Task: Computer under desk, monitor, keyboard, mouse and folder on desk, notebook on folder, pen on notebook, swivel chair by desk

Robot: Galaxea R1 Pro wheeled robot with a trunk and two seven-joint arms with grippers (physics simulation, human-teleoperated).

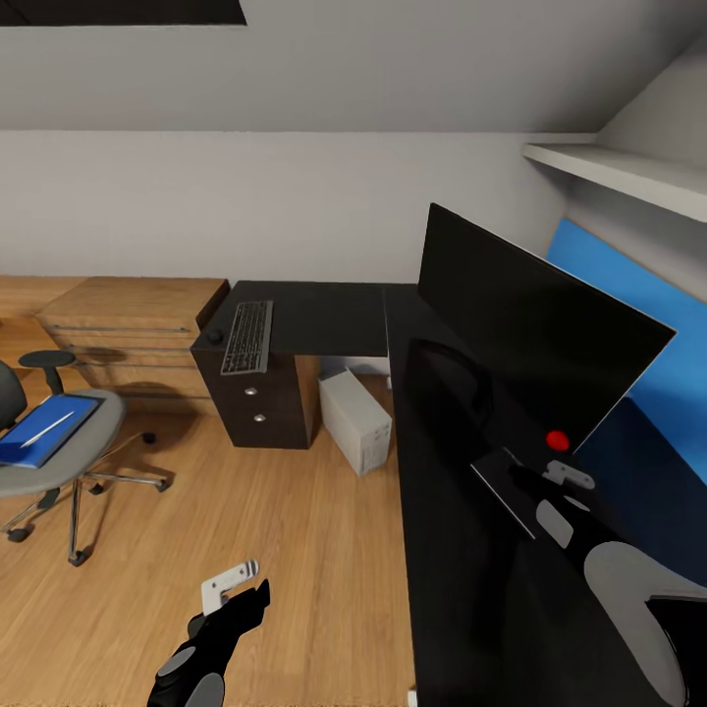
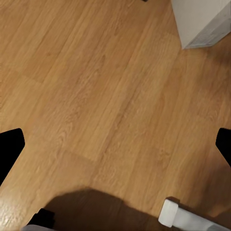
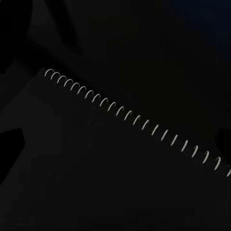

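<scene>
The monitor [image 1: 530, 334] stands on the black desk [image 1: 324, 319]. At the desk's far left end lie the keyboard [image 1: 246, 337] and, beside it, the small dark mouse [image 1: 213, 336]. The computer [image 1: 358, 420] [image 2: 202, 21] sits on the floor under the desk. On the swivel chair [image 1: 93, 444] lies the blue folder [image 1: 74, 405] with the white pen [image 1: 47, 428] on it. A dark spiral-bound notebook [image 1: 501, 488] [image 3: 96, 173] rests on the desk before the monitor. My right gripper [image 1: 545, 478] [image 3: 117, 142] hovers open just over it. My left gripper [image 1: 244, 587] [image 2: 117, 146] hangs open above the floor.
A light wooden chest [image 1: 137, 329] stands against the back wall, left of the desk. The drawer unit [image 1: 257, 403] carries the desk's left end. A white shelf [image 1: 619, 172] hangs above the blue back panel [image 1: 628, 285]. A red dot [image 1: 558, 441] shows by the monitor's foot.
</scene>
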